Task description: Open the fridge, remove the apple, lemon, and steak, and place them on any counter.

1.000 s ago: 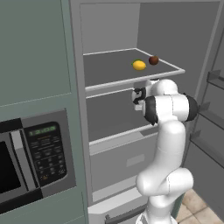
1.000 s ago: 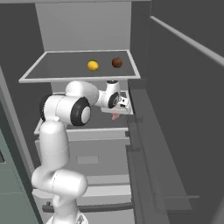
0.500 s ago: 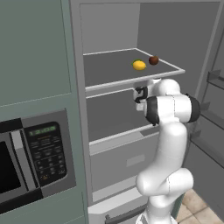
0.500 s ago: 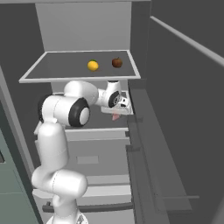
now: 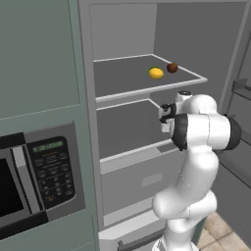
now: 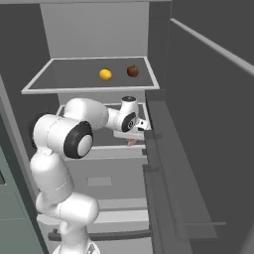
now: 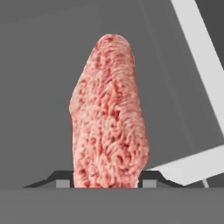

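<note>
I am working inside the open fridge [image 5: 127,29], and the step in hand looks like the steak's removal: the lemon and apple are waiting their turn. In the left base view, the microwave [image 5: 29,181] is sitting at lower left, the lemon [image 5: 156,73] and the apple [image 5: 172,67] are resting near each other on the upper shelf [image 5: 122,78] toward upper right, and my gripper [image 5: 165,117] is reaching in under that shelf, right of centre. In the right base view, a pink scrap of the steak [image 6: 131,142] is showing just below my hand at centre, and the open door [image 6: 198,124] is standing along the right. In the hand view, the steak is filling the middle between my fingertips [image 7: 61,180], my jaws narrowed onto it, so I judge I am holding it.

Next I am needing to draw straight back out, low enough to miss the upper shelf's front edge above my wrist, and away from the door's inner ledges close on the right. The freest room is toward the robot's base.
</note>
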Motion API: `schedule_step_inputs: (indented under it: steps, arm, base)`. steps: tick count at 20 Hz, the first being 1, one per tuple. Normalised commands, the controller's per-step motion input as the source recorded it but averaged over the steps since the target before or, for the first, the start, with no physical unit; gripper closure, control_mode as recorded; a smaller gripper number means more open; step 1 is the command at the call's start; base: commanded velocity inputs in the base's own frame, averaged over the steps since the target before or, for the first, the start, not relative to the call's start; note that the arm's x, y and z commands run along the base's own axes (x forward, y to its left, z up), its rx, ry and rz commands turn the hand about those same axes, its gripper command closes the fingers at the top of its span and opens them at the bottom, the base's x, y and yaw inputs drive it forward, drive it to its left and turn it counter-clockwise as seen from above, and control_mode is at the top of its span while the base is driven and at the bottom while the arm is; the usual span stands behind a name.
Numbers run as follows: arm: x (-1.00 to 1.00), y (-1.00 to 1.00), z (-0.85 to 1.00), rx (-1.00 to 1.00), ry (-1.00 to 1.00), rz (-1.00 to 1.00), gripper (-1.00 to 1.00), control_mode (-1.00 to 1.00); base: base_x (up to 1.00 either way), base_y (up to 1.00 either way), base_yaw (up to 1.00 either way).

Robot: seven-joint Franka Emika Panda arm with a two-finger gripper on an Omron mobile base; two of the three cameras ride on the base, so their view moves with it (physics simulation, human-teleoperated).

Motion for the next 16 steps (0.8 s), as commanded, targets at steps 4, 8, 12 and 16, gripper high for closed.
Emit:
schedule_step_inputs:
  steps: [4, 8, 12, 16]
  arm:
    - [-1.00, -0.02, 0.15, 0.00, -0.15, 0.06, 1.00, -1.00]
    - [-1.00, 0.04, 0.61, 0.00, -0.13, 0.09, 1.00, -1.00]
    - [-1.00, 0.55, 0.85, 0.00, -0.07, 0.11, 1.00, -1.00]
    - [-1.00, 0.12, 1.00, 0.00, -0.05, 0.08, 1.00, -1.00]
  base:
    - [0.00, 0.00, 0.00]
    - [0.00, 0.00, 0.00]
    - [0.00, 0.00, 0.00]
    - [0.00, 0.00, 0.00]
